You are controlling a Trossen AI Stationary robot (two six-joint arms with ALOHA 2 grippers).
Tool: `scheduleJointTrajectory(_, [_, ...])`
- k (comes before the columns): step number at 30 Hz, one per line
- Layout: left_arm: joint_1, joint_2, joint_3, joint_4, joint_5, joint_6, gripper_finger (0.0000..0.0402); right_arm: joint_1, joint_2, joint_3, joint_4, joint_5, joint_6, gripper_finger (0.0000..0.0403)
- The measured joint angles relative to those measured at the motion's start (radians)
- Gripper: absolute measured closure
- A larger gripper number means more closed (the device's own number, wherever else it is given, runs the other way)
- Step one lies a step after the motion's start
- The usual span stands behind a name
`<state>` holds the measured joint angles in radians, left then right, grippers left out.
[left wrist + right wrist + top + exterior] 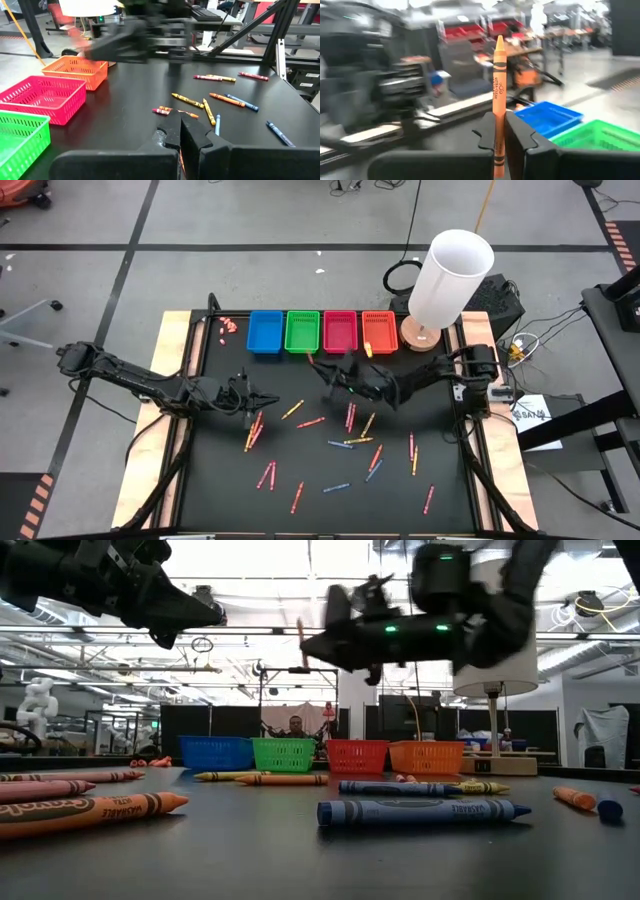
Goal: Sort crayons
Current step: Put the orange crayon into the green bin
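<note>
while raised above the table, the right end effector (501, 131) pinches an upright orange crayon (499, 75).

Four baskets, blue (265, 332), green (302, 331), pink (340, 331) and orange (379, 332), stand touching in a row along the black table's (220, 500) far edge, barring any low approach from that side. The right gripper (318, 369), fingers closed on an upright orange crayon (499, 95), hangs above the table just in front of the green and pink baskets. The left gripper (268, 399), closed, hovers over scattered crayons (345, 442) that litter the middle. The near left corner lies open.
</note>
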<state>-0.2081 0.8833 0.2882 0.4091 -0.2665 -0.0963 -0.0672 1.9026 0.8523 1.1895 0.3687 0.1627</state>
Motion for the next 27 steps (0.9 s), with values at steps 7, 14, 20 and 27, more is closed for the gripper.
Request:
scheduleJointTrajectory(7, [0.0,0.0,0.0,0.0,0.0,-0.002,0.0401,-0.141,0.009,0.251,-0.438,-0.001,0.059,0.0401])
scheduleJointTrajectory(14, [0.0,0.0,0.0,0.0,0.0,-0.002,0.0401,-0.227,0.083,0.319,-0.452,-0.003,0.223,0.0401])
scheduleJointTrajectory(20, [0.0,0.0,0.0,-0.001,0.0,-0.002,0.0401,-0.244,0.19,0.318,-0.428,-0.004,0.382,0.0401])
scheduleJointTrajectory(27, [0.0,0.0,0.0,-0.001,0.0,-0.002,0.0401,-0.244,0.239,0.318,-0.38,-0.001,0.429,0.0401])
